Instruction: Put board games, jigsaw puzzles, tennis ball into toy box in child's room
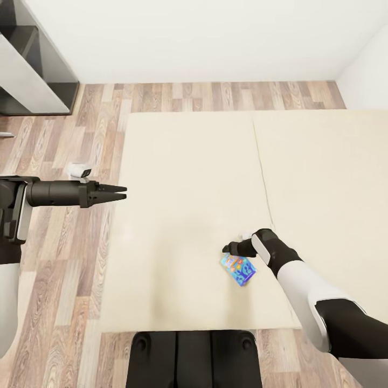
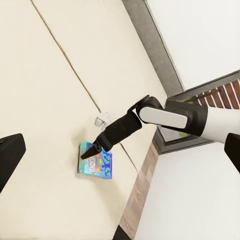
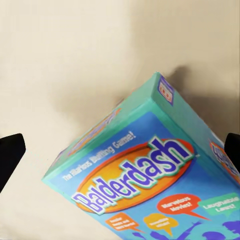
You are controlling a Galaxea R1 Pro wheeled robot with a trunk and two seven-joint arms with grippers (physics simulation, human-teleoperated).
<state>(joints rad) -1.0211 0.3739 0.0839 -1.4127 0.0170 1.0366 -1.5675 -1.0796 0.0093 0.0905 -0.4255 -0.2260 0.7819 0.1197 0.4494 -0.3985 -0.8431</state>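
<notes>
Landmark: the wide low bed with its two-part beige mattress (image 1: 205, 178), seen from above on a wood-plank floor (image 1: 59, 269).
Game in hand: a small flat blue card board game box printed "Balderdash" (image 1: 237, 269) lies on the mattress near the bed's front edge, just beside the seam between the two mattress halves.
Right gripper: the black right gripper (image 1: 233, 249) hangs right above the box's far end; in the right wrist view the box (image 3: 150, 185) lies between two dark fingertips set wide apart, so the jaws are spread and grip nothing.
Left gripper: the black left gripper (image 1: 114, 193) hovers at the bed's left edge, well apart from the box, fingers spread wide apart and empty.
Done so far: nothing that I can confirm as stowed.
Left to do: judging by this, the blue game is not yet picked up, and carrying it to the toy box remains, as do the other toys.
</notes>
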